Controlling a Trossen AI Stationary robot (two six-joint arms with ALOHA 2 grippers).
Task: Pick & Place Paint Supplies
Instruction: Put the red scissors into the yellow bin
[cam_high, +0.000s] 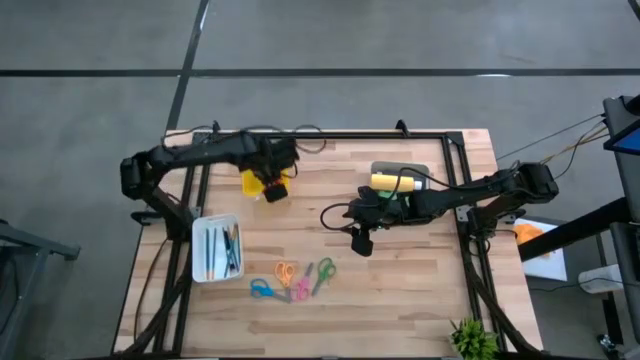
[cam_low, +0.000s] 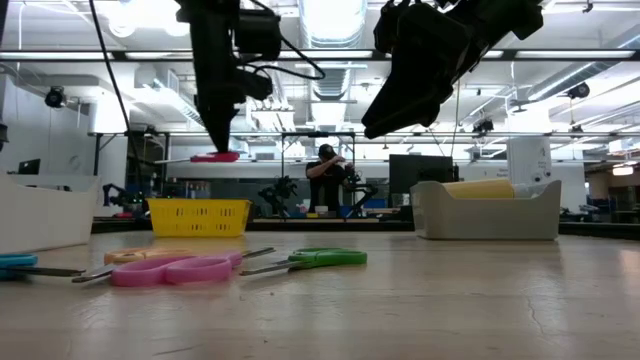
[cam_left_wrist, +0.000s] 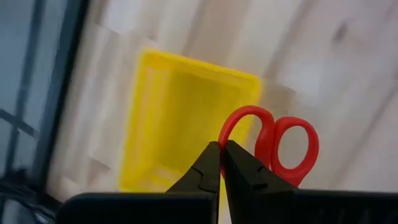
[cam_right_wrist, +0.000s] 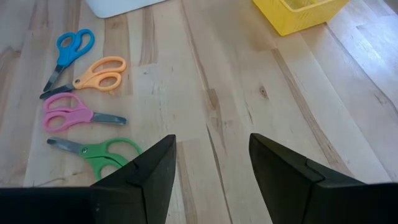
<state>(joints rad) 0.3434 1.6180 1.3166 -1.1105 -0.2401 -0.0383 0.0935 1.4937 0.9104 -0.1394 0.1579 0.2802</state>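
Table (cam_high: 400, 300) was pale wood with plank stripes and darker grain lines. Basket (cam_high: 262, 184) was bright yellow, mesh-patterned walls. Red scissors (cam_left_wrist: 273, 144) had glossy red loops, pinched between the black fingers of the left gripper (cam_left_wrist: 222, 163). Right gripper (cam_right_wrist: 211, 168) was matte black. On the table lay blue scissors (cam_right_wrist: 69, 48), orange scissors (cam_right_wrist: 96, 73), pink scissors (cam_right_wrist: 65, 114) and green scissors (cam_right_wrist: 106, 152), all with grey metal blades. Tray (cam_high: 216, 248) was white, with thin dark and teal sticks inside. Bin (cam_low: 487, 210) was beige-grey, holding a yellow bottle (cam_high: 394, 181). Plant (cam_high: 472, 340) was green. Floor (cam_high: 320, 50) was grey with dark lines.
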